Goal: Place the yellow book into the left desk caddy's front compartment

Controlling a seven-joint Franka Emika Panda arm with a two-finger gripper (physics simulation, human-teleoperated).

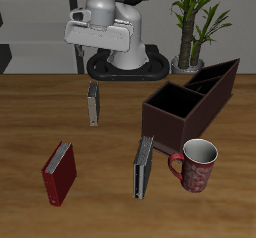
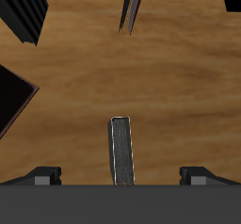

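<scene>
Spread wide and empty, the tool (image 2: 120, 176) hangs over the yellow book (image 2: 120, 151), seen edge-on, cover hidden.

Both renders are evenly and softly lit — no glare anywhere on the wooden desk (image 1: 30, 122). Shadows are faint: the dark shape at the robot's base (image 1: 128, 64) is its black mount. The exterior view is small and coarse, its edges slightly jagged. The wrist view is soft too, with no visible bending at its borders — the caddy's (image 1: 190, 107) interior reads near-black.

Wooden table (image 1: 30, 122), three books, caddy (image 1: 190, 102), red mug (image 1: 196, 166)
</scene>
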